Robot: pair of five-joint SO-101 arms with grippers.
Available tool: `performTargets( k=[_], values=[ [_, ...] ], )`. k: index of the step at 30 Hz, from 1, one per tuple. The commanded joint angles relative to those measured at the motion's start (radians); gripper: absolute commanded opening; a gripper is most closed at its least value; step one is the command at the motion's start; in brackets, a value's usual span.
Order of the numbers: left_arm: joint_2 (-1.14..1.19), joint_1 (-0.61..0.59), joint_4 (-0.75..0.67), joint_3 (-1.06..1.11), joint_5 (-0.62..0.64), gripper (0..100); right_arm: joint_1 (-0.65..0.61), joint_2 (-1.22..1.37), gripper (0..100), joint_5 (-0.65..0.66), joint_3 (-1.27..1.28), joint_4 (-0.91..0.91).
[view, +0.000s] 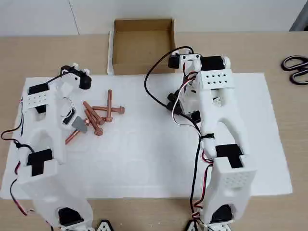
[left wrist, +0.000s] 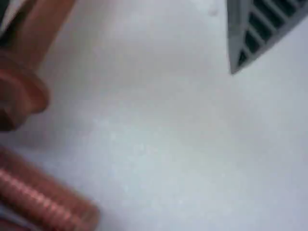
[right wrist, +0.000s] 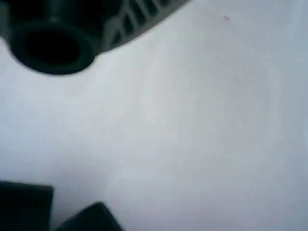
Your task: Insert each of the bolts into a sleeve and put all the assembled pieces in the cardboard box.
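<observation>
Several bolts [view: 92, 114] beside left tool [view: 76, 122]

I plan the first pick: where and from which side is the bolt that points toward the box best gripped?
Probably the bolt by its free shank end, from above, closing across it: it lies flat, and another bolt crosses it nearer its head.
</observation>
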Motion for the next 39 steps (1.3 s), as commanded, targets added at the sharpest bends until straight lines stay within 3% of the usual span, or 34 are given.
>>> performTargets(
  k=[1, 10, 32, 39],
  values=[
    [0.021, 0.006, -0.021, -0.039, -0.005, 29, 0.001, -0.077, 0.3, 0.008, -0.025, 0.018],
    [0.074, 0.075, -0.021, -0.041, -0.003, 13, 0.001, -0.077, 0.3, 0.008, -0.026, 0.018],
    [0.075, 0.091, -0.012, -0.036, 0.003, 5, 0.001, -0.074, 0.3, 0.008, -0.026, 0.018],
    [0.068, 0.129, 0.078, -0.041, 0.003, 0, 0.001, -0.074, 0.3, 0.008, -0.026, 0.018]
  ],
)
